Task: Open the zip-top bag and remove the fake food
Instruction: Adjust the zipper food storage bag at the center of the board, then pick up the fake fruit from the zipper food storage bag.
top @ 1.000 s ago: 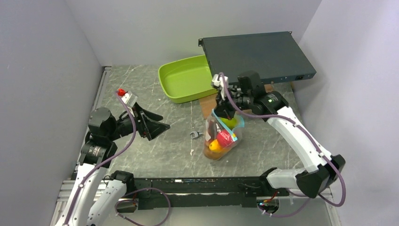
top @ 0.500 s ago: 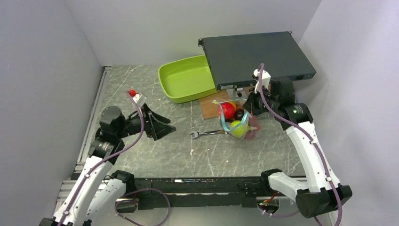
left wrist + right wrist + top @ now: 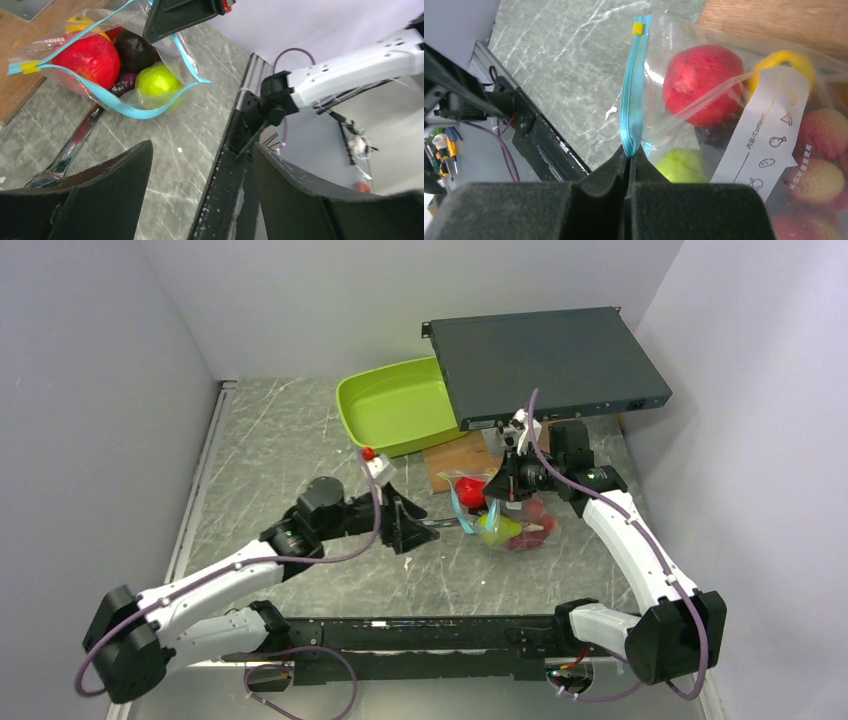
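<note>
**Access lies from the left**

The bag (image 3: 525, 530) lies right of centre on the bench (image 3: 290, 460), just near of a wooden board (image 3: 445, 458). Its long axis runs left-right and its mouth gapes leftward. The right hand (image 3: 629, 150) is clamped on one lip of the blue strip (image 3: 631, 100). The left hand (image 3: 200, 150), fingers apart and empty, sits just left of the mouth, nearer the apple (image 3: 90, 60) and pear (image 3: 157, 82). Fruit deeper in is blurred by plastic and label.

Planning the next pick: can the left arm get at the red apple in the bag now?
Probably yes. The right gripper pinches the blue zip strip of the zip-top bag, whose mouth gapes toward the open left gripper, and the red apple sits just inside, uncovered.
</note>
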`<state>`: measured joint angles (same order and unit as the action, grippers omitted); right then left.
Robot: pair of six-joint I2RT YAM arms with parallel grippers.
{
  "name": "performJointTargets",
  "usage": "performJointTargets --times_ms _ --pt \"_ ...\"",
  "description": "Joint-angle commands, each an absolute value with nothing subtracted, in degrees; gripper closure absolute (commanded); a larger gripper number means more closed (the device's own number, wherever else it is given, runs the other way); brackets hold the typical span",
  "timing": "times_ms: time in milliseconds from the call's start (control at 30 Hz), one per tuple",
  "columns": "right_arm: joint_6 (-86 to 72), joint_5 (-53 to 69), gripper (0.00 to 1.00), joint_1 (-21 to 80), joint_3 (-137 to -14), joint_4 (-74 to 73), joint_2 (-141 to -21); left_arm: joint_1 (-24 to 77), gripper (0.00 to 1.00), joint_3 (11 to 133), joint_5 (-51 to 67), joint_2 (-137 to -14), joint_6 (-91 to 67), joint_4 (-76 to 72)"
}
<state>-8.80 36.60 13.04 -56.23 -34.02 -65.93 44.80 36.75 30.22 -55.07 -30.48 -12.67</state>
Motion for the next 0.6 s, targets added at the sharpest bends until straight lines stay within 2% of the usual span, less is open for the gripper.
performJointTargets --times_ms 0,133,333,567 --pt "-9.5 43.8 1.0 13.4 -55.1 -24.6 -65.4 51.6 0.23 37.3 17.1 -62.2 -21.3 -25.6" --pt "-6.7 46.4 1.0 13.3 -54.2 -24.6 -64.6 54.0 0.25 40.2 12.7 -70.5 -14.0 -29.8" --pt "-0.6 49.1 1.0 13.3 -52.1 -26.1 -62.6 54.0 0.33 47.7 14.5 -82.3 -9.2 -30.7" --pt "4.3 51.9 1.0 13.2 -48.3 -26.2 -61.0 54.3 0.32 44.7 12.3 -87.9 -9.3 -40.2"
